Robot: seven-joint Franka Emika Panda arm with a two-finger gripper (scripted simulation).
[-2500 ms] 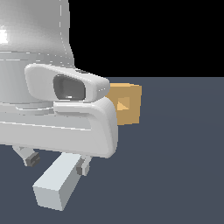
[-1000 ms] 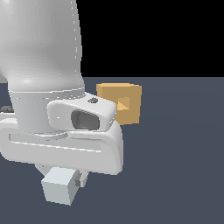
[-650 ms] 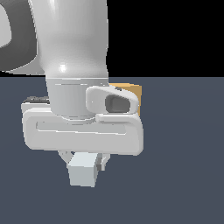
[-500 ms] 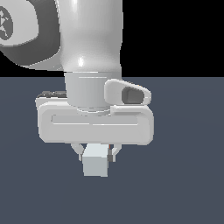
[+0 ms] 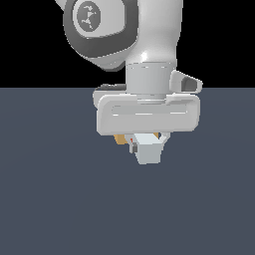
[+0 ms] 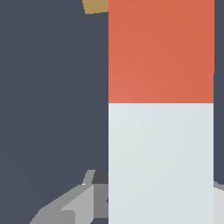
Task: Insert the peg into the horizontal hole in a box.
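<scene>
My gripper is shut on the peg, holding it just above the dark floor. In the exterior view the peg's pale grey-white end faces the camera. The wrist view is filled by the peg, its white section nearest my fingers and its red end section beyond. The tan box shows only as a sliver behind my hand in the exterior view. In the wrist view one tan corner of the box lies past the red end and off to its side. The hole is hidden.
The dark blue-grey floor spreads all around. My white arm and hand block the middle of the exterior view.
My arm has swung toward the exterior view's right with the peg. The hand now covers the box that stood in plain sight earlier. The peg has turned end-on to the camera.
</scene>
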